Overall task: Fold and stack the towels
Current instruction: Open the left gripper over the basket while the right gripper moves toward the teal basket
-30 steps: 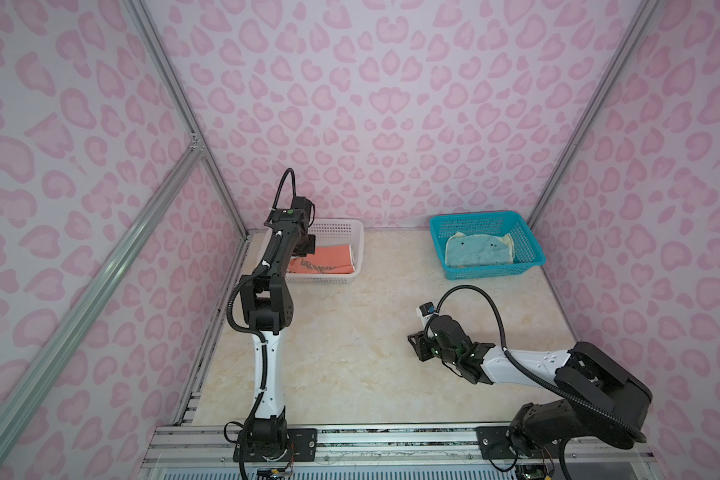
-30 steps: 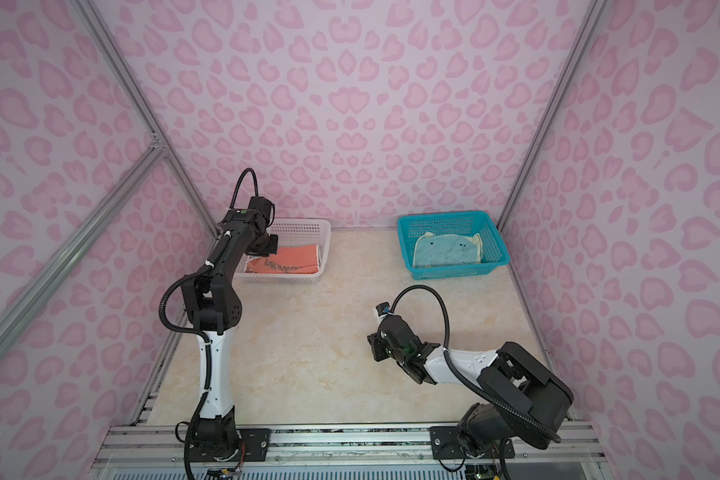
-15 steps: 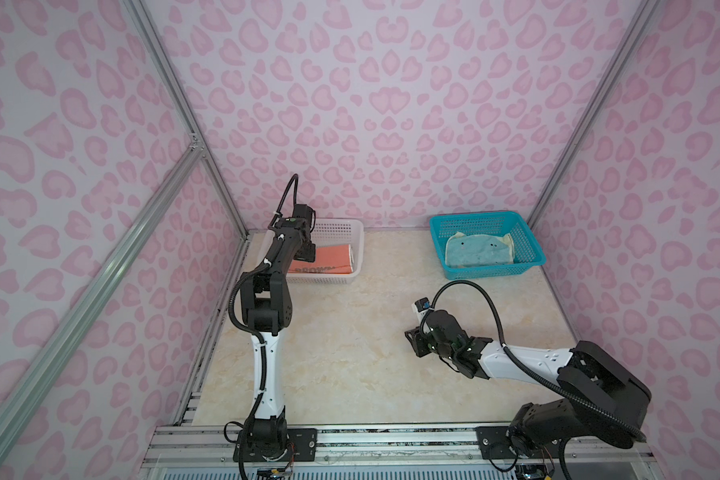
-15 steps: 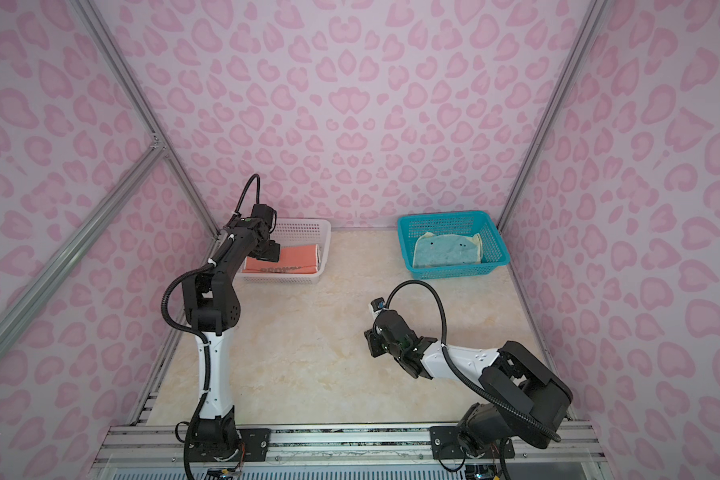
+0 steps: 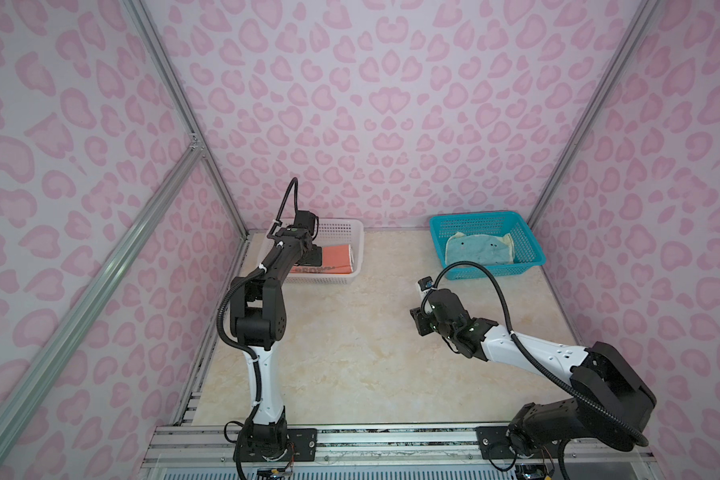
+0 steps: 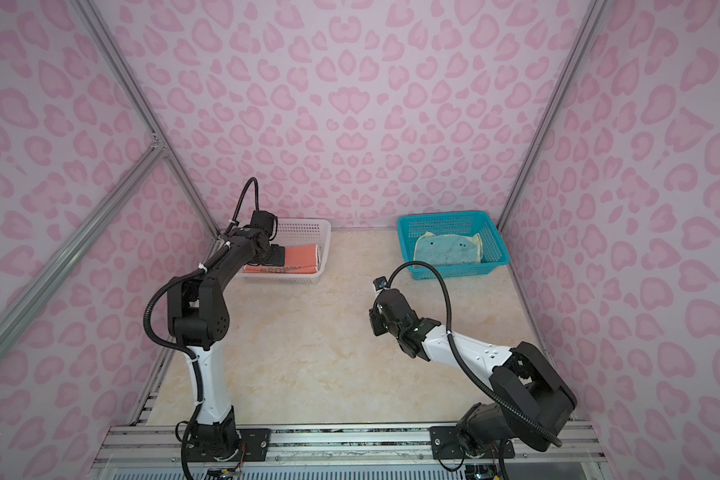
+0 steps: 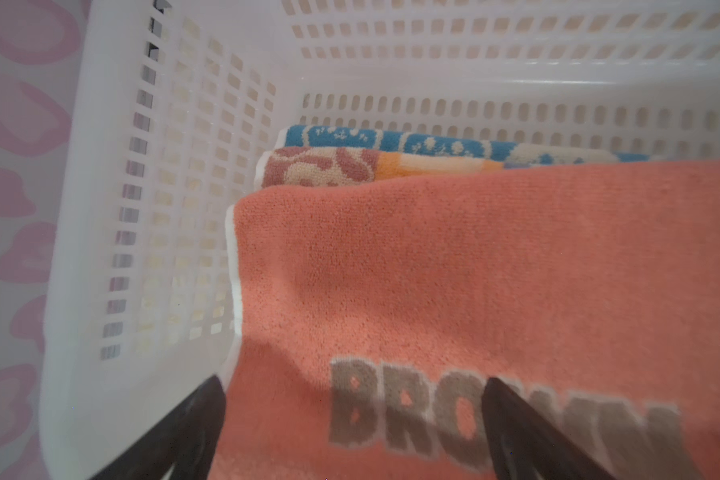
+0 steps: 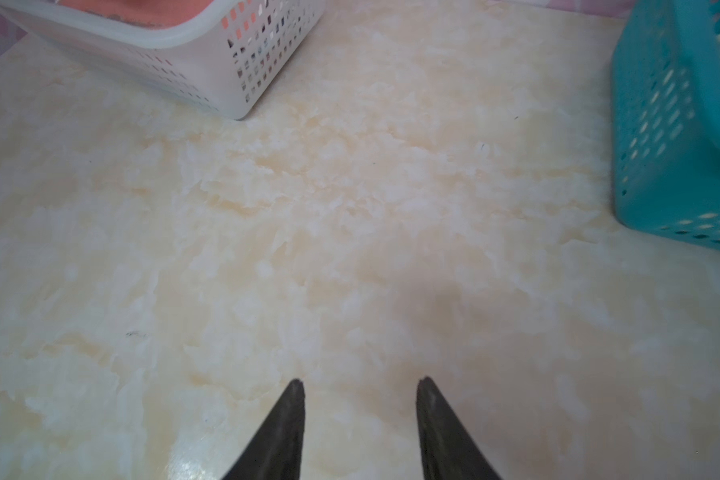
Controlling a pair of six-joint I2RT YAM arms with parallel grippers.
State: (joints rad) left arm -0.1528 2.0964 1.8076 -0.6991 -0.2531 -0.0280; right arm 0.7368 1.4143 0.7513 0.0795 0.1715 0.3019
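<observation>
Left tool (image 7: pixel 352 380) opened since earlier, jaws apart over orange towel (image 7: pixel 474 270); right tool (image 8: pixel 360 382) half-apart, empty; towel soft, limp: pinch its folded edge ahead.

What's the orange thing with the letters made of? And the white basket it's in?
The orange towel looks like soft terry cloth: a fuzzy, nubbly pile with grey letters woven in. The white basket looks like smooth, slightly shiny moulded plastic, its walls full of neat little slots.
</observation>
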